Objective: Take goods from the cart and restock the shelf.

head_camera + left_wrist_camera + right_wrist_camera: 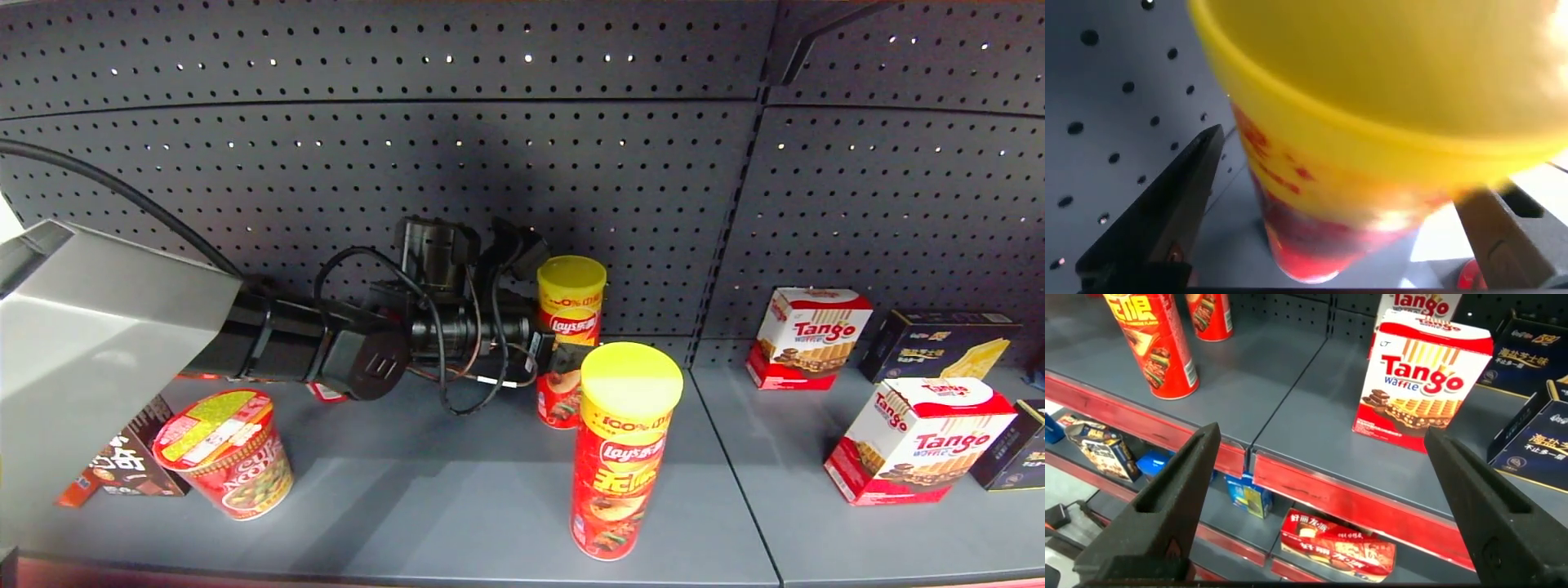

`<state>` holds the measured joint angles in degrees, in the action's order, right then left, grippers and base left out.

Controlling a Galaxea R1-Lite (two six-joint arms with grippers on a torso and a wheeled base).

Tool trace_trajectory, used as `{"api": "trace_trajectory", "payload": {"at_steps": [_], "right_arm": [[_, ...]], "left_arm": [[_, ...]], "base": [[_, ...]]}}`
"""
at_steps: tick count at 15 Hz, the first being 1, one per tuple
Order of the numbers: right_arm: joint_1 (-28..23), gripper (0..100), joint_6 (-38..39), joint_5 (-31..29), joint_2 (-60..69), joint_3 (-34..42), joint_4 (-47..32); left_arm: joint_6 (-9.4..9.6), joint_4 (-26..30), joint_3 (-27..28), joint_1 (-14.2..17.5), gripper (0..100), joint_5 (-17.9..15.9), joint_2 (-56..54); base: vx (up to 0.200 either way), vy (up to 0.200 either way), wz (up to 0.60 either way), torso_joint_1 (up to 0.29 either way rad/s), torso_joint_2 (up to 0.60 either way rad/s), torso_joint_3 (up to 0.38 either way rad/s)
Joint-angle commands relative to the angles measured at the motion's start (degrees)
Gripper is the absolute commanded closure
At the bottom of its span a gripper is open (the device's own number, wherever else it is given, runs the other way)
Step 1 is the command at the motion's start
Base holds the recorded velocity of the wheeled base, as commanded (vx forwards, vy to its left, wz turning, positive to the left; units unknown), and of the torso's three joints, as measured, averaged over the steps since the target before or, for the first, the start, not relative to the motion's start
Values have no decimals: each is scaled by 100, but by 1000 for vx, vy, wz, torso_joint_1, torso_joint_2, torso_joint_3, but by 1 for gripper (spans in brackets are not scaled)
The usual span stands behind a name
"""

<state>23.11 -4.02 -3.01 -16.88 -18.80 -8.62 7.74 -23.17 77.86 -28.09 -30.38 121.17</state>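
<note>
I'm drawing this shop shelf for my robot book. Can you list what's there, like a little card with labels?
Shelf: grey, with a pegboard back
Rear can: chips, upright, yellow lid
Front can: chips, upright, standing free
Left gripper: open, one finger on either side of the rear can
Right gripper: open, holding nothing, out in front of the shelf
Cup noodles: standing at the left
Rear wafer box: right section
Front wafer box: right section

Chip cans (570, 314) (622, 465), yellow-lidded: 2. Cup noodles (227, 465): 1. Red-and-white wafer boxes (808, 336) (918, 441): 2. Dark boxes (939, 347) (1012, 449) beside them: 2.
</note>
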Motion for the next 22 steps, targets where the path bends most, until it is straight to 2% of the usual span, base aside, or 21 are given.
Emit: {"api": "trace_trajectory", "payload": {"at_steps": [1,4,6,7,10,13,14,15,17,19,20,21,22], "right_arm": [[0,0,-2,2,-17,17,1],[0,0,-2,-7,-17,-45,-8],[9,0,-2,11,-105,-54,-8],[27,0,-2,11,-359,-98,44],[70,0,24,187,-1300,-476,370],[79,0,42,204,-2267,-898,809],[79,0,42,204,-2803,-994,1161],[88,0,42,196,-3154,-924,1600],[158,0,42,196,-3594,-713,2251],[317,0,51,196,-3787,-546,2426],[413,0,42,204,-3787,-441,2444],[571,0,42,196,-3770,-317,2444],[730,0,33,178,-3761,-221,2435]], "left_arm": [[61,-3,-359,49,0,6,-358],[210,-3,-808,93,0,6,-718],[228,-3,-1133,198,0,-3,-1061],[237,-3,-1502,313,0,-3,-1386],[368,6,-2117,611,0,-21,-2010],[342,15,-2609,734,0,-12,-2581],[377,6,-2864,884,0,6,-2863],[395,6,-3066,910,0,111,-3030],[421,-3,-3462,919,0,832,-3355],[492,6,-3576,778,0,1306,-3654],[597,23,-3550,682,0,1535,-3768],[702,15,-3567,682,0,1772,-3777],[729,15,-3603,717,0,1887,-3777]], "base": [[0,0,0,0,0,0],[0,0,0,0,0,0],[0,0,0,0,0,0],[0,0,0,0,0,0],[0,0,0,0,0,0],[0,0,0,0,0,0],[0,0,0,0,0,0],[0,0,0,0,0,0],[0,0,0,0,0,0],[0,0,0,0,0,0],[0,0,0,0,0,0],[0,0,0,0,0,0],[0,0,0,0,0,0]]}}
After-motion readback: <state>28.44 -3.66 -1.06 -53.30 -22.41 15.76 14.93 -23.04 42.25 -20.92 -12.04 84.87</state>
